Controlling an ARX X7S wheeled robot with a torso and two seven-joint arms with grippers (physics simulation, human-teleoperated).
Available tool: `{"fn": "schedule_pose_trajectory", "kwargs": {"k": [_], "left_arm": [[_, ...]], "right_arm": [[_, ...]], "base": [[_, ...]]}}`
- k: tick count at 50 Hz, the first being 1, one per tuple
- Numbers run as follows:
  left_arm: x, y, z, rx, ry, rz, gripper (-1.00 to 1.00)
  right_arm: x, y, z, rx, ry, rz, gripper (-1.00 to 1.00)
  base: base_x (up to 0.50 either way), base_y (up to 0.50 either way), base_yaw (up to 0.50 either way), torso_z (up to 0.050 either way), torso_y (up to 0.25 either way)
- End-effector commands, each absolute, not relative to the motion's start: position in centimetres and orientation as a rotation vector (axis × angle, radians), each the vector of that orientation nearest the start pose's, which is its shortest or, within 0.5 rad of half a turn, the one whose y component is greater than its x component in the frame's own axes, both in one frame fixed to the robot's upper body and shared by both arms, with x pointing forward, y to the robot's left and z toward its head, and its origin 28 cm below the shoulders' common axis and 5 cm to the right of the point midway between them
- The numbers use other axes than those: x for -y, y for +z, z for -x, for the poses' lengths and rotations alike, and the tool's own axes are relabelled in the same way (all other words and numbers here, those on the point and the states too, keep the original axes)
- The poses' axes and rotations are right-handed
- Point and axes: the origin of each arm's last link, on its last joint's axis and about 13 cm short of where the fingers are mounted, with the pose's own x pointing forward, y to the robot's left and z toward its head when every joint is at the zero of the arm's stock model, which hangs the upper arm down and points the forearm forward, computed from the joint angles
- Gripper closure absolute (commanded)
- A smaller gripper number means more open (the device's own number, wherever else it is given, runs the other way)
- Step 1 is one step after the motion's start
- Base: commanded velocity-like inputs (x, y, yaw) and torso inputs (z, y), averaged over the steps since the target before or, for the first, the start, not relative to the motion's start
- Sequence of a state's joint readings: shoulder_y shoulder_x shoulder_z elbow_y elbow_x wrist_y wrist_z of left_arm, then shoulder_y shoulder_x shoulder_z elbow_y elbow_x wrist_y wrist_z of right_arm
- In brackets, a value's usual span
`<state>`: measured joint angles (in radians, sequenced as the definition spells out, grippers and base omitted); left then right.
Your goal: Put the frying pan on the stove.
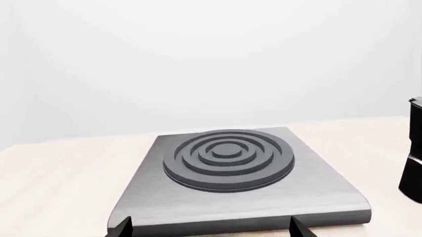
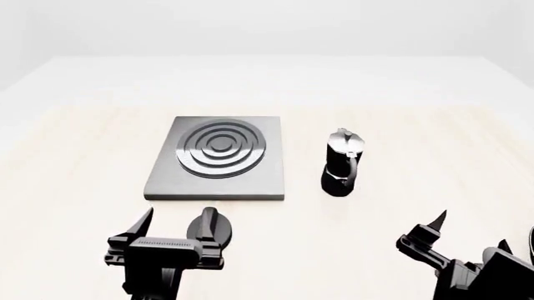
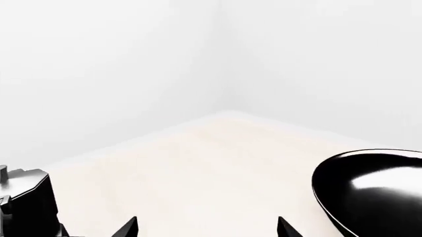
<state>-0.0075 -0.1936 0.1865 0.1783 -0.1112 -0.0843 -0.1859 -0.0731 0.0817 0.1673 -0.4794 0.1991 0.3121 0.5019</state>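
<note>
Resting on the pale wooden table [image 2: 417, 94], the flat square grey metal stove [image 2: 215, 159] carries a dark round burner [image 2: 221, 149] built of raised concentric rings; the burner sits toward the far half of the brushed plate and nothing lies on it. In the left wrist view the same stove [image 1: 237, 197] shows a smooth rounded near edge and a faint sheen across its bare metal. A small black round knob [image 2: 209, 228] lies on the table just beyond the near edge of the stove, at about 6 o'clock from the burner. A black-and-silver moka pot [image 2: 342, 162] stands upright at 3 o'clock from the stove, apart from it.

The round, shallow, glossy black frying pan [image 3: 372, 190] appears in the right wrist view, cut off by the frame; its curved inside reflects a bright white highlight, and its handle is out of sight. It rests on the table close by the right gripper. In the head view only a thin dark sliver at the right edge, at 4 o'clock from the moka pot, may belong to it.

The left gripper [image 2: 175, 228] hovers near the knob with its fingers spread wide and empty. The right gripper [image 2: 471, 234] likewise has its fingers wide apart, grasping nothing.
</note>
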Motion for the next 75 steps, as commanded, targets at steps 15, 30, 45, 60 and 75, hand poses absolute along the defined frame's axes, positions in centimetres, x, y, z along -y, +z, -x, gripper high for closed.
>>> {"fn": "schedule_pose_trajectory", "kwargs": {"k": [15,30,45,60,75], "left_arm": [[-20.8,4.4,-20.6,0.082,-0.03,-0.062,-1.0],[-20.7,4.2,-20.7,0.078,-0.037,-0.058,-1.0],[-20.5,4.3,-20.7,0.076,-0.045,-0.06,-1.0],[-20.4,4.1,-20.7,0.07,-0.051,-0.062,-1.0],[-20.5,4.0,-20.9,0.068,-0.052,-0.058,-1.0]], "right_arm": [[12.5,9.0,-21.6,0.122,-0.881,-0.12,-1.0],[11.6,9.7,-24.4,0.143,-0.998,-0.126,-1.0],[11.4,9.6,-26.6,0.091,-1.113,-0.189,-1.0],[11.3,9.7,-27.9,0.076,-1.21,-0.246,-1.0],[11.3,8.5,-29.6,0.022,-1.299,-0.271,-1.0]], "base": [[0.0,0.0,0.0,0.0,0.0],[0.0,0.0,0.0,0.0,0.0],[0.0,0.0,0.0,0.0,0.0],[0.0,0.0,0.0,0.0,0.0],[0.0,0.0,0.0,0.0,0.0]]}}
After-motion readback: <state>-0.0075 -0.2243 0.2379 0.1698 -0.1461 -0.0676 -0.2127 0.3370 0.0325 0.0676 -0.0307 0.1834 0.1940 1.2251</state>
